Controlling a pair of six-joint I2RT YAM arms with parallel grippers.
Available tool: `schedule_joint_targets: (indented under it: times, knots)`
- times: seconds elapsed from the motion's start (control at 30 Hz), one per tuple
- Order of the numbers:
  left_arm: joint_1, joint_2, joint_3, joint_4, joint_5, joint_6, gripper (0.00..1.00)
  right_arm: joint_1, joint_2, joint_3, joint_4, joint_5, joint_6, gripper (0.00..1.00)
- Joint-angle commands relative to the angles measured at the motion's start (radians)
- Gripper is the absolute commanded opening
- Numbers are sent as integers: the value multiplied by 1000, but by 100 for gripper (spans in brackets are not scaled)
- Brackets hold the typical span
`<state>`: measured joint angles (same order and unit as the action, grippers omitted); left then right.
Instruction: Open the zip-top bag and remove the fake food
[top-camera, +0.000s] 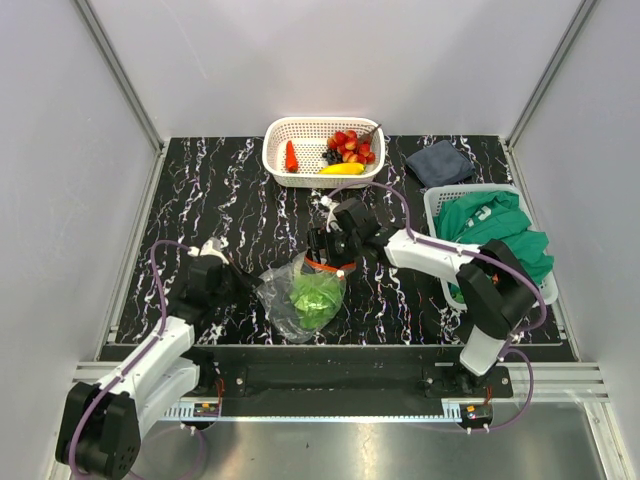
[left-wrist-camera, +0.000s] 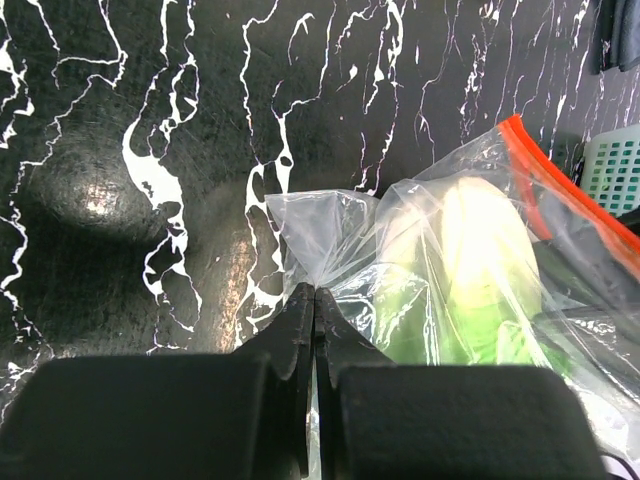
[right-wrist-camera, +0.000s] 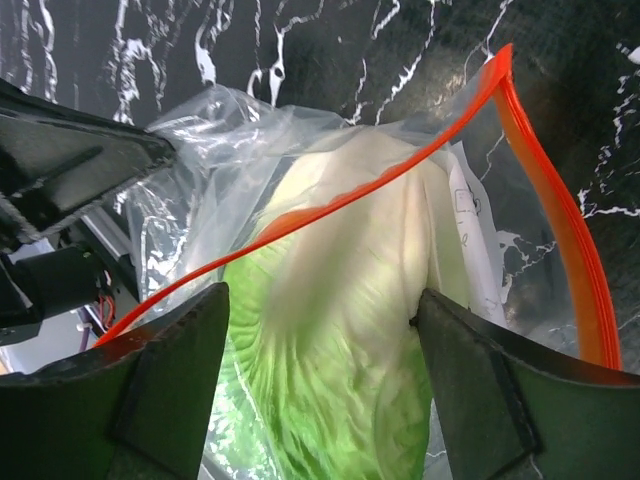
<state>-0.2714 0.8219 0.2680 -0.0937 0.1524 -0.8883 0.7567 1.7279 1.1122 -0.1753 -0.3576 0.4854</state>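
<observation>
A clear, crinkly plastic zip-top bag with an orange-red zip rim lies on the black, white-veined worktop, near the front middle and between the two arms. The left gripper is clenched on a clear corner of the bag. The right gripper is spread wide at the bag's open mouth, its fingers either side of the leafy green plastic lettuce inside; I cannot tell whether they touch it. A white lattice basket at the far edge holds a red pepper, red strawberries, dark grapes and a yellow banana.
</observation>
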Motion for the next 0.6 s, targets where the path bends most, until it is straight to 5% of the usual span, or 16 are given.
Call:
schedule_joint_targets:
  times: [0.0,0.23,0.4,0.57]
  knots:
    - [3,9,-9,72,18,-8,0,36,59,12,-24,-1,-28,84]
    - [1,14,-16,83,27,-18,0,56,131,46,-20,45,1,76]
    - [1,-4,-16,52,6,-21,0,56,72,38,-18,115,7,29]
    - [1,-56,-16,-34,-97,-46,0,53,-14,23,0,135,-16,5]
